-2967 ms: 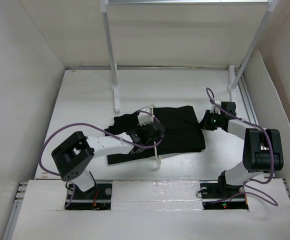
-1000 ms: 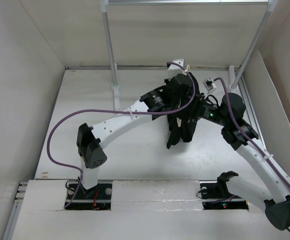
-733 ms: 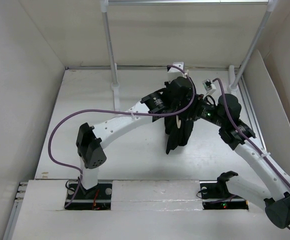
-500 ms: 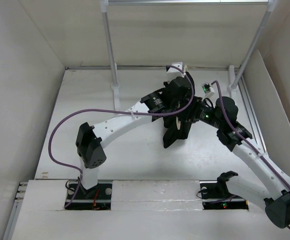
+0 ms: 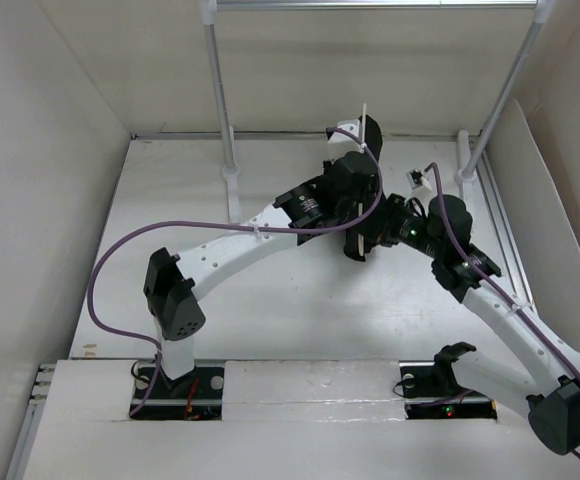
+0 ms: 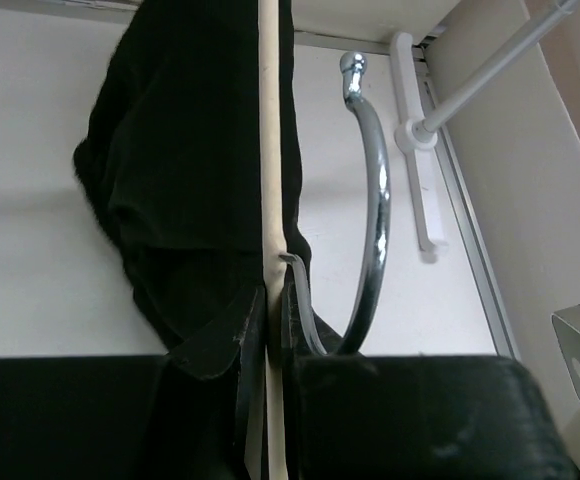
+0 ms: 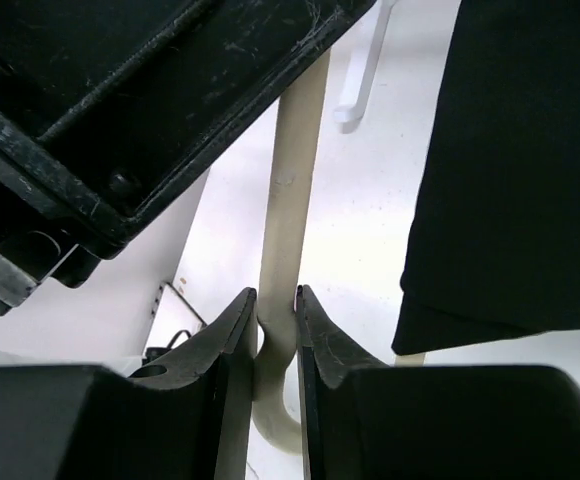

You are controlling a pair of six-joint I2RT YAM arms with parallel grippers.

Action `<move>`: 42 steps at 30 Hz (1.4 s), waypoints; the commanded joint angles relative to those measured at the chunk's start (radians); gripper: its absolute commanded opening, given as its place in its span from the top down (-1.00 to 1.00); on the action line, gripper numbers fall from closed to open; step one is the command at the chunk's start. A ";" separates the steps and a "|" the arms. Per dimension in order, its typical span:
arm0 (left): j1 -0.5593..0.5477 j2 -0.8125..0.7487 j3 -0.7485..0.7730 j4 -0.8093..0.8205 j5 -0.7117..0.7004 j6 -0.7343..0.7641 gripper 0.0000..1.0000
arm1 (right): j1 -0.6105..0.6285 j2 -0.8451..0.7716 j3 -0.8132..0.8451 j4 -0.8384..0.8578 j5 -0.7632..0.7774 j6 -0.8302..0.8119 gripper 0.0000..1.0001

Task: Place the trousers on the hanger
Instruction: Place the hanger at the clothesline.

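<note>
A lab test enclosure: white panel walls [image 5: 40, 200], rack poles [image 5: 220, 90].

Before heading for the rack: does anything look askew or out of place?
The trousers look lopsided: in the left wrist view, nearly all the cloth bunches on one side of the hanger, with only a thin strip on the hook side. Nothing looks damaged.

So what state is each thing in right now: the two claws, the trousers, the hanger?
left gripper: shut on the hanger.
right gripper: shut on the hanger.
hanger: held by both grippers, its hook catching nothing.
trousers: draped over the hanger.
</note>
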State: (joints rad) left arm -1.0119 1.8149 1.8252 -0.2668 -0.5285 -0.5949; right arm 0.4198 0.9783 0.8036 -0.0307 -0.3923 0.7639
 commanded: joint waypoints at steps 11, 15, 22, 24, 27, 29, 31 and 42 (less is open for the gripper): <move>0.001 -0.146 -0.007 0.090 0.174 -0.002 -0.24 | -0.151 -0.012 0.065 0.126 -0.105 -0.041 1.00; 0.001 -0.190 -0.026 0.103 0.188 0.021 -0.43 | -0.194 0.014 0.094 0.150 -0.132 -0.041 1.00; 0.001 -0.295 -0.067 0.127 0.171 0.053 -0.55 | -0.225 0.080 0.181 0.182 -0.149 -0.045 1.00; 0.012 -0.311 -0.070 0.124 0.157 0.066 -0.55 | -0.254 0.094 0.206 0.209 -0.163 -0.028 1.00; 0.056 -0.362 -0.089 0.127 0.174 0.050 -0.55 | -0.280 0.125 0.239 0.264 -0.197 0.014 1.00; 0.106 -0.393 -0.112 0.142 0.212 0.029 -0.55 | -0.294 0.138 0.265 0.291 -0.204 0.032 1.00; 0.137 -0.405 -0.122 0.150 0.257 0.015 -0.55 | -0.303 0.158 0.276 0.313 -0.217 0.046 1.00; 0.177 -0.378 -0.089 0.127 0.277 0.015 -0.55 | -0.366 0.189 0.224 0.567 -0.273 0.270 1.00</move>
State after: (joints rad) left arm -0.8478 1.4452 1.7103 -0.1654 -0.2646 -0.5812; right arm 0.0849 1.1866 0.9977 0.2386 -0.6312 0.9440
